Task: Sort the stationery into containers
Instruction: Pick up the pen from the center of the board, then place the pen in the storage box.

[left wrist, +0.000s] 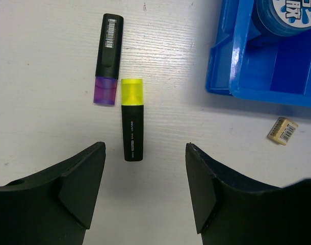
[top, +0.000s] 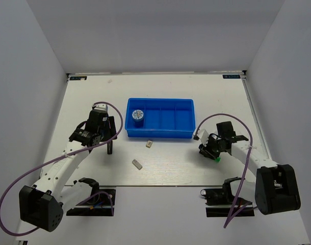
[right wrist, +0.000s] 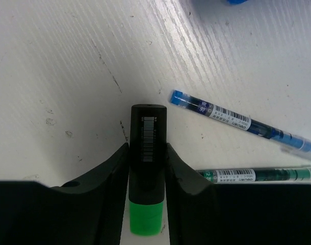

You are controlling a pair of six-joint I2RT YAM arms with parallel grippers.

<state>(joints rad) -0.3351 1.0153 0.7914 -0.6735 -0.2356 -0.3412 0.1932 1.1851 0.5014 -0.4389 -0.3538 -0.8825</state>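
While checking right gripper (right wrist: 147,147), found jaws pinching green marker (right wrist: 147,178) across its black barrel, lengthwise between them — tray (top: 160,135) off to its left, farther out. Found left gripper (left wrist: 144,148) spread, yellow marker (left wrist: 132,122) just ahead of the gap, lengthwise too, untouched.

White walls (top: 155,30), pale, perhaps wood-grained table (top: 171,171)

Blue tray (top: 159,134), black green-capped marker (right wrist: 148,148), white table (top: 196,171)

Purple-capped marker (left wrist: 108,52) and yellow-capped marker (left wrist: 132,120) beyond parted fingers (left wrist: 81,186), blue tray (left wrist: 224,61) rightward, perhaps an eraser (left wrist: 283,130) nearby.
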